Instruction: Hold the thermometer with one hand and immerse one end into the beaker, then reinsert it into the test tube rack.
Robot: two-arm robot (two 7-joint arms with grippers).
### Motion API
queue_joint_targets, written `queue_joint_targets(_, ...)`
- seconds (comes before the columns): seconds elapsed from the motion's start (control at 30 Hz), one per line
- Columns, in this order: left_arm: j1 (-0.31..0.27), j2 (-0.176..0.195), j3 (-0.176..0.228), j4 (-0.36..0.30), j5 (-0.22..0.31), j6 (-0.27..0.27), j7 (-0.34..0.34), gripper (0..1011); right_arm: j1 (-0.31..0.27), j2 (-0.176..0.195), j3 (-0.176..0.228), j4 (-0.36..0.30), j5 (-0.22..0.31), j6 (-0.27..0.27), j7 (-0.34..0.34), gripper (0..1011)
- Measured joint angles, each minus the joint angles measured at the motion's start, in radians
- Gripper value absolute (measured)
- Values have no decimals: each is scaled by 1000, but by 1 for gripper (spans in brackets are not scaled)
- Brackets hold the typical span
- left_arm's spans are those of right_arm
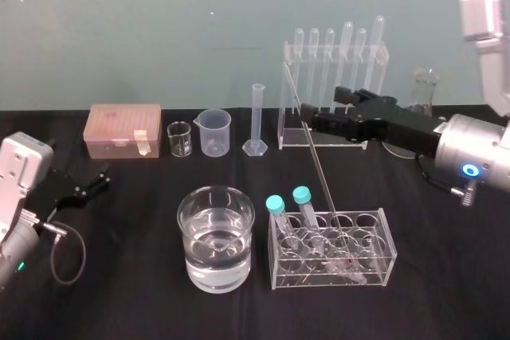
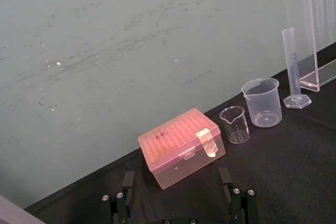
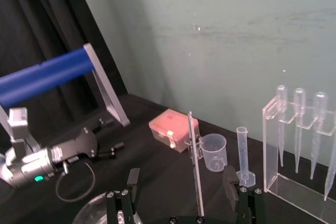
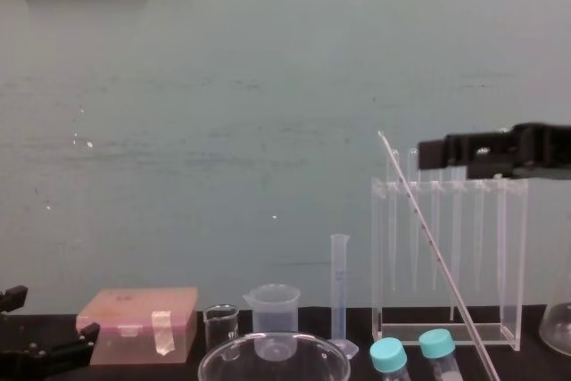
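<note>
Your right gripper (image 3: 181, 176): released, approaching the thermometer (image 1: 319, 166).
Thermometer: leans in the test tube rack (image 1: 384, 233).
Left gripper (image 1: 96, 182): released, parked left.

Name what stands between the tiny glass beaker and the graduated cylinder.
The translucent plastic spouted beaker stands between them, as the head view shows.

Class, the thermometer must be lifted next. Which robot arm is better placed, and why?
Right. The right gripper is open near the upper shaft of the thermometer, and the rod lines up between its fingers in its wrist view. The left gripper lies far off to the left.
</note>
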Motion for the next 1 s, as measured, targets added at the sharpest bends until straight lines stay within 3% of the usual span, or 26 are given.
queue_joint_targets(0.37,0,0,0,0,0,0,0,1008,128,-52,-144,100,-99,18,-42,1002)
queue_joint_targets(0.7,0,0,0,0,0,0,0,1008,155,-70,-170,123,-153,3,-60,1002)
queue_joint_targets(1.0,0,0,0,0,0,0,0,1008,156,-71,-171,122,-155,2,-61,1003)
